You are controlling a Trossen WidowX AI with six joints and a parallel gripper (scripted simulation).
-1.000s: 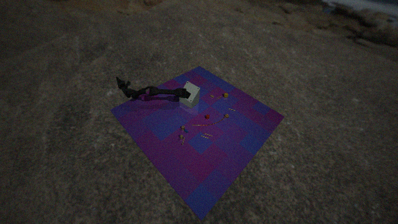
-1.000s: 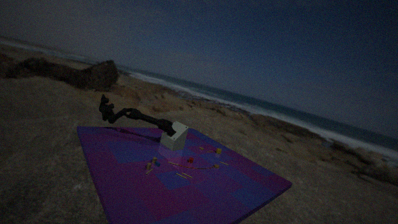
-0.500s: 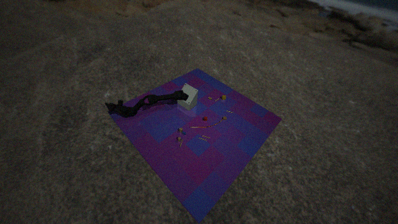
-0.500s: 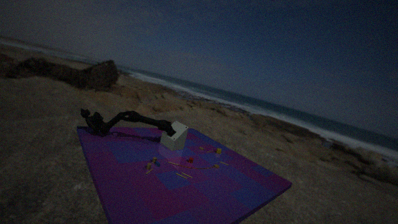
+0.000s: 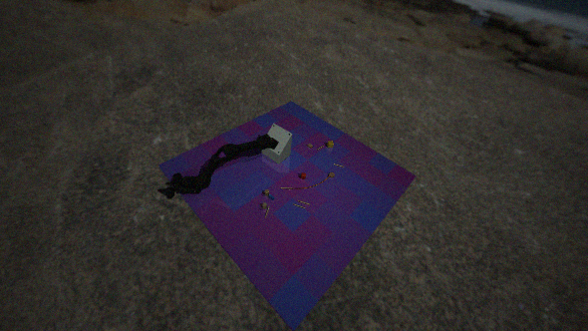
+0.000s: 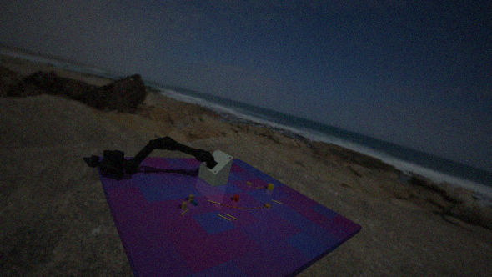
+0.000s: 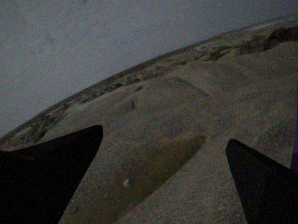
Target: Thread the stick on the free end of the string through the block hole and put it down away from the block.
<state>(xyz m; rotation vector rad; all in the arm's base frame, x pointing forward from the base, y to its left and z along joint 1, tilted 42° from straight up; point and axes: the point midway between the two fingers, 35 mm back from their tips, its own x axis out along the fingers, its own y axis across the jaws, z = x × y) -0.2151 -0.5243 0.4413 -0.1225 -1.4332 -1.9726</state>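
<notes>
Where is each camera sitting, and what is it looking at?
Top: high above, tilted down at the purple-and-blue checkered table; the black arm reaches out from the pale box-shaped base.
Exterior: low and off to one side, tilted, looking across the table toward the sea; the arm and base show.
Wrist: on the arm, looking past the open claw at sandy ground and sky; only its two dark fingers show.
Top and exterior share the small red block.
</notes>
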